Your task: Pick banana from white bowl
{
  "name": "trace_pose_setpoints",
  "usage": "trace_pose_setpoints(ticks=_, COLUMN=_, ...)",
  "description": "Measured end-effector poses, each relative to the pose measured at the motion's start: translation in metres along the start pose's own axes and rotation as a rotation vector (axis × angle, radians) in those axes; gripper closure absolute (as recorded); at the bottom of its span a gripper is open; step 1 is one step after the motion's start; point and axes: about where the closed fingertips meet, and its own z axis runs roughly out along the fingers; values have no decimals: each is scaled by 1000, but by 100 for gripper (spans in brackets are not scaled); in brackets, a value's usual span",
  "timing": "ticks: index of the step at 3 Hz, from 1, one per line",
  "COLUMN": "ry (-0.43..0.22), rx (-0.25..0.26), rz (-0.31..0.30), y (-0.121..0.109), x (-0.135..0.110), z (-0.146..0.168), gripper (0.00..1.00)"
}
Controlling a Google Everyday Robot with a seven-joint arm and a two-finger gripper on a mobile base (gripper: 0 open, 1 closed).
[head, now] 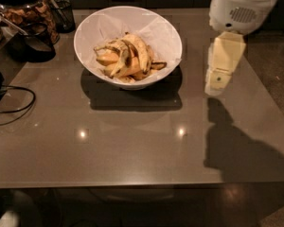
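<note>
The long, curved, pale-yellow banana with brown speckles point(138, 49) lies on top of the heap in the large round white bowl lined with crinkled white paper point(157, 28). It arches from the upper middle of the heap down toward the right, resting on deeper orange-yellow bananas point(114, 59) and beside small blackened pieces point(158, 65). Nothing touches it, so the pick looks not yet begun: 0 of the task's steps show as done.

The robot's cream-coloured two-finger gripper point(216, 82) hangs to the right of the bowl, outside the rim and apart from it, pointing down over the smooth grey-brown tabletop point(132, 150). It holds nothing visible. Whether it is released or clenched cannot be told from this view.

By my judgement, all of the work is left: bring the gripper across over the rim, lower it onto the top banana, take hold, and lift it clear of the bowl without dragging the paper or the fruit beneath.

Further out, a dark glass jar with a black lid point(24, 8) stands at the table's far-left corner, and a black cable point(14, 109) loops along the left edge, both well apart from the gripper's likely path.
</note>
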Motion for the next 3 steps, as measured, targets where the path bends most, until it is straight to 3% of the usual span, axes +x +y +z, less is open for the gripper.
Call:
trace_pose_setpoints(ticks=1, ry=-21, rx=21, rz=-16, y=-5, x=-13, z=0, gripper=0)
trace_pose_setpoints(ticks=2, ry=-73, rx=25, rz=48, y=-18, x=-30, z=-1, gripper=0)
trace_pose_setpoints(ticks=3, ry=-104, rx=22, rz=164, y=-39, x=-51, z=-5, gripper=0)
